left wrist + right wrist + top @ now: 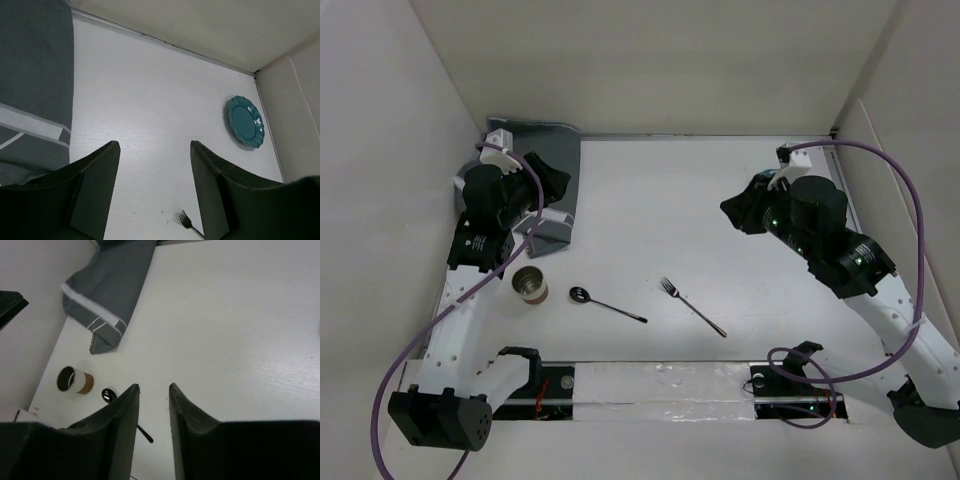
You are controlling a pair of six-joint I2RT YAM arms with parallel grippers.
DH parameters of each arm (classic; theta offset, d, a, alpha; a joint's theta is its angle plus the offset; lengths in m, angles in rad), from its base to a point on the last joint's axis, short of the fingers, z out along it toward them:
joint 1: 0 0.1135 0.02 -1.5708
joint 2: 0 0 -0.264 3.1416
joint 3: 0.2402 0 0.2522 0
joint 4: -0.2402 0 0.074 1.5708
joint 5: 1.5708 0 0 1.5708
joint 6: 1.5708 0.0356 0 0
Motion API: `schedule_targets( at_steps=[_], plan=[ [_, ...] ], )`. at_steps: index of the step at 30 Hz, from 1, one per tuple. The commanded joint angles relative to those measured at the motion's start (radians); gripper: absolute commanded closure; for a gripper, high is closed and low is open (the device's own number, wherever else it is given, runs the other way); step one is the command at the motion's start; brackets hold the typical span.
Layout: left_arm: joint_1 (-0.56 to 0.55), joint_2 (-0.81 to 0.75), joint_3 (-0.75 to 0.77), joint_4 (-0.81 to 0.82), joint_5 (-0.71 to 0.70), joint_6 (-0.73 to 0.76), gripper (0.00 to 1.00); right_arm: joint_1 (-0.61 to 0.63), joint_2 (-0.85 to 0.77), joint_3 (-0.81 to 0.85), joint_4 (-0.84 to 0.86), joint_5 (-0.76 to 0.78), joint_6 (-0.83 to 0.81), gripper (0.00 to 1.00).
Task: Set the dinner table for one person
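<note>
The white dinner table (660,200) holds a crumpled dark grey striped placemat (555,165) at the far left. Near the front lie a brown-and-white cup (530,285), a black spoon (605,303) and a fork (692,305). A teal plate (245,121) lies near the right wall in the left wrist view; my right arm hides it from the top camera. My left gripper (552,185) is open and empty above the placemat's near edge. My right gripper (735,212) hangs over the table's right side, its jaws a little apart and empty.
White walls close in the table at the left, back and right. The placemat (110,285), cup (74,380) and spoon (107,395) show in the right wrist view, and the fork's tines (186,220) in the left. Cables loop by both arm bases.
</note>
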State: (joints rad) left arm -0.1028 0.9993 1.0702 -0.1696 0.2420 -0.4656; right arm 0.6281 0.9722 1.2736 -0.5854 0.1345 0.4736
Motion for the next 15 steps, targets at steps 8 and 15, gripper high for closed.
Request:
schedule_targets(
  at_steps=[8, 15],
  plan=[
    [0.008, 0.028, 0.085, -0.071, -0.15, 0.064, 0.83, -0.005, 0.005, 0.017, 0.016, -0.059, -0.033, 1.0],
    [0.018, 0.139, 0.111, -0.189, -0.444, 0.062, 1.0, -0.005, -0.046, -0.114, 0.053, -0.127, -0.007, 1.0]
  ],
)
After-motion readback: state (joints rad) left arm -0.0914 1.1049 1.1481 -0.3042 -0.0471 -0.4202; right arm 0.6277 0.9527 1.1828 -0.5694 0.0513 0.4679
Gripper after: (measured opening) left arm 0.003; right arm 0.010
